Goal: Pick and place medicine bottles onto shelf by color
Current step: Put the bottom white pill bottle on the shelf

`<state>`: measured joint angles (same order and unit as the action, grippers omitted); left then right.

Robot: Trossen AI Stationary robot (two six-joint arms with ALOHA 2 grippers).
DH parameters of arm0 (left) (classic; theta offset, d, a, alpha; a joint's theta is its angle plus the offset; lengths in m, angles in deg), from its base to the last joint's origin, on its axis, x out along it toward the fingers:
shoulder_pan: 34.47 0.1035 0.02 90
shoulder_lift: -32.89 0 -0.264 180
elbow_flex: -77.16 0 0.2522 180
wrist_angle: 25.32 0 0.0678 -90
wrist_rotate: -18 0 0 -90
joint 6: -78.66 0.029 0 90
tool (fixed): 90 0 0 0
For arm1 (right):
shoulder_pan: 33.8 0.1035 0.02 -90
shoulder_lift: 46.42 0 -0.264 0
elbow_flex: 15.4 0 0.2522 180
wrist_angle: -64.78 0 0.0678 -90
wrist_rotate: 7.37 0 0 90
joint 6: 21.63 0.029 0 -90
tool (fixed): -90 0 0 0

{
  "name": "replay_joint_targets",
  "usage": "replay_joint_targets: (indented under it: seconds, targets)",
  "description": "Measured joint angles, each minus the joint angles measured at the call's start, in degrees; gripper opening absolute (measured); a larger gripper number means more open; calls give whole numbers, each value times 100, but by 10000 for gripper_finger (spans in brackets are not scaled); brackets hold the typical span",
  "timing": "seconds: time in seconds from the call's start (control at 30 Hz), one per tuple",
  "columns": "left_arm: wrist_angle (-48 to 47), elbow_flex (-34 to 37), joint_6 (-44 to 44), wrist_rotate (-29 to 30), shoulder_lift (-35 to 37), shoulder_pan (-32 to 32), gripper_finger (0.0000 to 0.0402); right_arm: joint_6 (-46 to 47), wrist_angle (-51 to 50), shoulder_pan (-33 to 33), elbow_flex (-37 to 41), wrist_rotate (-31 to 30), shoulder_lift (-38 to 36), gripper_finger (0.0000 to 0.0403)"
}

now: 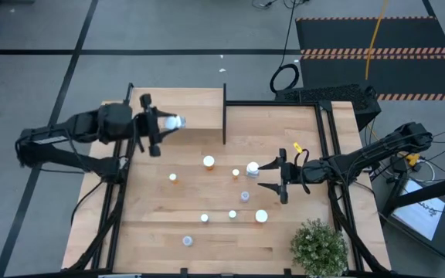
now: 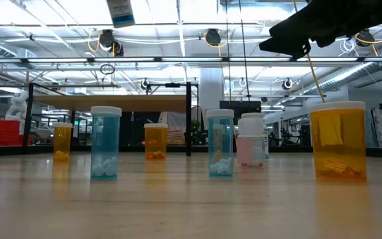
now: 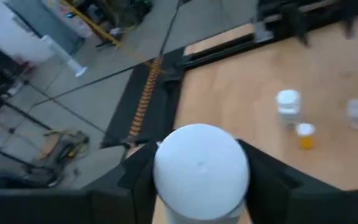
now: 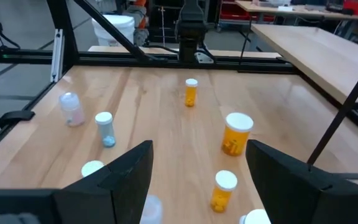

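My left gripper (image 1: 168,123) is shut on a pale blue medicine bottle (image 1: 178,121) with a white cap (image 3: 201,168), held high over the shelf's light-wood board (image 1: 188,104); the low view shows that bottle (image 2: 120,12) at its top edge. The shelf's black upright panel (image 1: 224,116) stands to its right. My right gripper (image 1: 273,176) hangs open just right of a white bottle (image 1: 252,168), touching nothing. Several other bottles stand upright on the tabletop, among them orange ones (image 1: 208,161) (image 4: 236,134) and blue ones (image 2: 105,143) (image 4: 104,129). My left gripper pinches the bottle between its two fingers (image 3: 272,177), one on either side just below the cap's rim (image 3: 166,186). The cap faces the wrist camera and hides the body and the exact place of contact. The bottle is lifted clear, tilted, high above the table.
A green potted plant (image 1: 317,245) stands at the table's near right corner. Black frame rails (image 1: 331,139) run along the table's right and left sides. Bare wood lies between the shelf and the bottles (image 1: 191,150).
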<state>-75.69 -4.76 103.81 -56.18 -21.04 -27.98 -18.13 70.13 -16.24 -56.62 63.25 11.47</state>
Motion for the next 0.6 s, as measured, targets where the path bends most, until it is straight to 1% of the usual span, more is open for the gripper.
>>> replay_joint_targets:
  seconds: [0.13,0.27,0.37,0.43,0.5,0.6]
  targets:
    - [-56,-202,484,-268,-323,656,179,-137,25,0,0,0,-2,254]
    - [-57,-267,993,-525,-560,1366,193,-139,33,0,0,2,-2,254]
    - [-98,-267,1234,-733,-659,1956,193,-141,-49,4,0,11,-2,254]
    - [-99,-267,1318,-1003,-688,2347,187,-141,-112,4,0,12,-2,254]
    - [-92,-267,1414,-1406,-686,2716,183,-141,-141,4,0,13,-2,254]
    - [-101,-267,1606,-1853,-685,3113,182,-145,-130,0,0,7,-2,254]
